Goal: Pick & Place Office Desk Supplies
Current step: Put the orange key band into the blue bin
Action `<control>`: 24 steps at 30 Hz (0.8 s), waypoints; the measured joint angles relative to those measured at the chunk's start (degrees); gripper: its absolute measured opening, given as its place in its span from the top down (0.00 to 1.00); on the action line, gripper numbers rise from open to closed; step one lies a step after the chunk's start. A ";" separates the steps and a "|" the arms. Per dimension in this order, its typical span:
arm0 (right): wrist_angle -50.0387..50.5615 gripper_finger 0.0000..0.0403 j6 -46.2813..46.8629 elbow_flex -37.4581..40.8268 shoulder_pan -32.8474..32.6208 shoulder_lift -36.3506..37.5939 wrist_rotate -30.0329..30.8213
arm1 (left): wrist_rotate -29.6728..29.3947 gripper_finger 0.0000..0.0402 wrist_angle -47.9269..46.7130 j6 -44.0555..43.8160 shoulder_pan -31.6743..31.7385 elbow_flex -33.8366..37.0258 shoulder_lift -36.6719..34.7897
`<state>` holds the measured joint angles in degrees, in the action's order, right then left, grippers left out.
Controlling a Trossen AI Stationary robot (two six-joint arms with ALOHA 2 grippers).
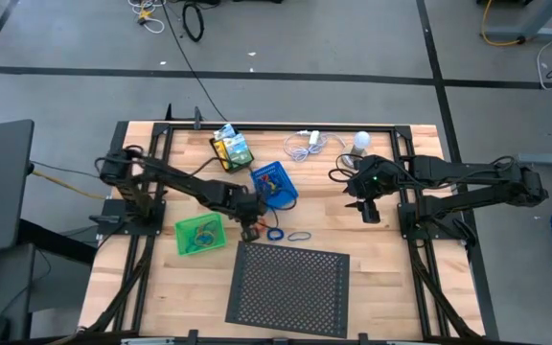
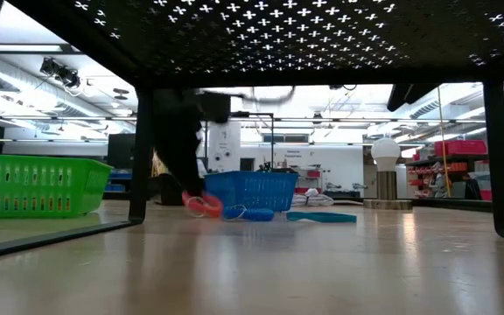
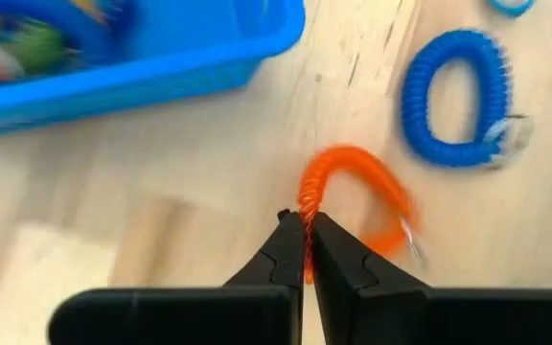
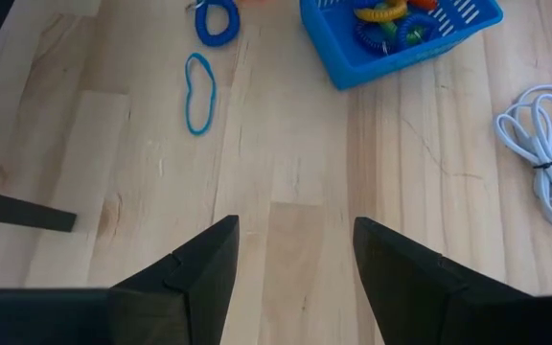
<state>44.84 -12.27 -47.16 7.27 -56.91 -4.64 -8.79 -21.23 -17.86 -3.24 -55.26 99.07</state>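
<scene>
Pinching the orange loop on the table, the left gripper sits clenched beside the blue tray; right gripper hangs released.

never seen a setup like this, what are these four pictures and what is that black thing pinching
Two robot arms work at a wooden table. One picture looks down from above, one looks level across the tabletop, and two come from cameras on the arms' wrists. The left gripper is shut on an orange coil loop, next to a blue coil loop and the blue tray. A green tray and a black perforated sheet lie nearby. The right gripper is open, holding nothing.
</scene>
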 joint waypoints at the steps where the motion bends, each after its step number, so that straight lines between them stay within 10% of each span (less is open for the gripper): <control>1: 0.00 0.47 0.00 0.00 -0.02 0.01 0.02 | -1.06 0.98 -1.70 -0.60 -0.37 -0.04 -1.56; 13: -0.39 0.47 -0.20 0.00 -0.01 0.01 0.01 | -13.50 0.98 -4.88 0.81 0.25 -0.12 -10.57; 24: -0.41 0.47 -0.20 0.00 -0.02 0.01 0.02 | -9.99 0.98 6.94 15.52 12.67 -0.23 -10.04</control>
<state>44.43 -12.47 -47.16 7.25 -56.90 -4.62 -18.78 -14.29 -2.34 9.43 -55.48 89.04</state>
